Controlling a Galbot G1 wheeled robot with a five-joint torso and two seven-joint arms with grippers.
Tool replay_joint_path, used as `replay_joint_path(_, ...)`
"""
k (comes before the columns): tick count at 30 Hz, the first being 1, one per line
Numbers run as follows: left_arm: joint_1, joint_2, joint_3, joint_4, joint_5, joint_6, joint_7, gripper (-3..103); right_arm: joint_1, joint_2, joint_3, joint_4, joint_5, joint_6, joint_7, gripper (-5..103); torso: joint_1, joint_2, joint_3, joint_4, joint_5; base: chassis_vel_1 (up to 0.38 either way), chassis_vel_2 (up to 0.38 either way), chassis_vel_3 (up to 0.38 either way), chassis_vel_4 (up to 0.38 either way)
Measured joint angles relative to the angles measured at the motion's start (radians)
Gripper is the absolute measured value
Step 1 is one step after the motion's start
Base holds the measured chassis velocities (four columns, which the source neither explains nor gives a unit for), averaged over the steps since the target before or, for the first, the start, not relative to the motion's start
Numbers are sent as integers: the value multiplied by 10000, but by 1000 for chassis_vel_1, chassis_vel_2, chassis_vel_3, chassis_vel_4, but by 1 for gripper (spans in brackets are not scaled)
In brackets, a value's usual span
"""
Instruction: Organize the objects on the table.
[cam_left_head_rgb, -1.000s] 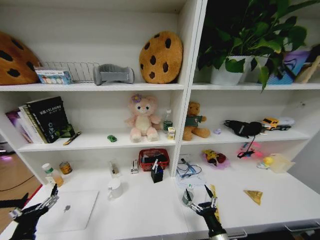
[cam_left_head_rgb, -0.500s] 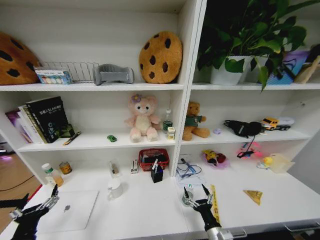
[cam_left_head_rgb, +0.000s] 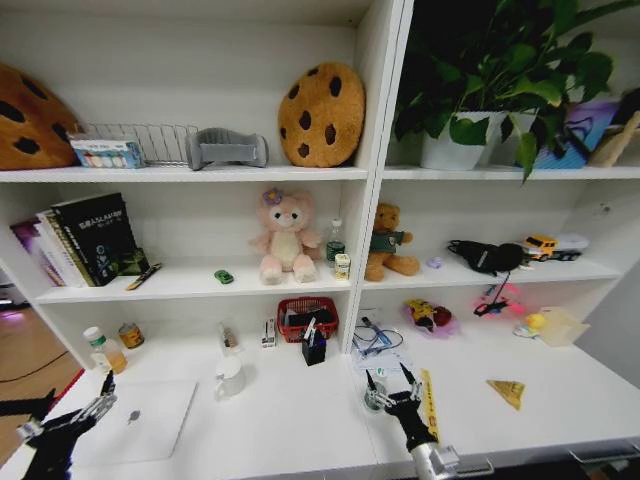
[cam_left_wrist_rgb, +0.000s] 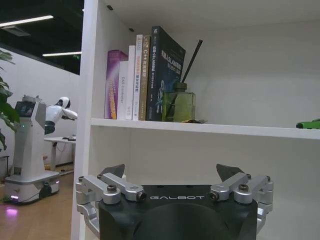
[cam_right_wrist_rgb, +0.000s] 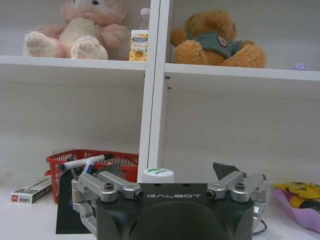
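Note:
My right gripper (cam_left_head_rgb: 386, 373) is open well above the table (cam_left_head_rgb: 300, 425), its fingers either side of a small green-capped bottle (cam_left_head_rgb: 375, 399). The right wrist view shows that bottle's cap (cam_right_wrist_rgb: 158, 175) between the open fingers of the right gripper (cam_right_wrist_rgb: 169, 171). My left gripper (cam_left_head_rgb: 104, 391) hovers open at the table's left end, beside the silver laptop (cam_left_head_rgb: 145, 420); in the left wrist view it (cam_left_wrist_rgb: 172, 171) faces the shelf. A white mug (cam_left_head_rgb: 230, 378) stands mid-table. Pens sit in a black holder (cam_left_head_rgb: 314, 346). A tiny green toy car (cam_left_head_rgb: 224, 277) rests on the shelf.
A red basket (cam_left_head_rgb: 307, 317) stands at the back of the table. A yellow ruler (cam_left_head_rgb: 428, 404) lies right of the bottle, a yellow triangle (cam_left_head_rgb: 510, 392) farther right. Two jars (cam_left_head_rgb: 110, 348) stand at the left. Plush toys (cam_left_head_rgb: 286, 238) and books (cam_left_wrist_rgb: 145, 75) fill the shelf above.
My right gripper has moved a little forward and left, closing in around the bottle. The left arm has barely moved.

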Motion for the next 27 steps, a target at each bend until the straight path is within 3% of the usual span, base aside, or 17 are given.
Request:
replay_joint_path(5,42,7,-35,4,-13,-11,0,100,272,-84,-194,-163,148,-151,4,98,0,1,0,0,0,0,0,0,0)
replay_joint_path(10,76,13,-125,5,-74,-34,0,100,471,-211,-347,-286,227,-220,12,78,0,0,0,0,0,0,0,0,0)
replay_joint_path(11,76,13,-125,5,-74,-34,0,100,471,-211,-347,-286,227,-220,12,78,0,0,0,0,0,0,0,0,0)
replay_joint_path(18,85,5,-169,-5,-121,-43,-1,100,515,-199,-416,-327,247,-227,20,44,0,1,0,0,0,0,0,0,0)
replay_joint_path(20,84,1,-169,-7,-122,-43,-1,100,501,-181,-416,-334,240,-225,20,44,0,0,0,0,0,0,0,0,0)
replay_joint_path(22,84,-10,-163,-26,-130,-44,-2,100,454,-130,-415,-340,208,-207,21,31,0,1,0,0,0,0,0,0,0)
replay_joint_path(27,94,-20,-162,-50,-145,-44,-3,100,381,-77,-412,-338,110,-166,25,30,0,1,-1,0,0,0,0,0,0)
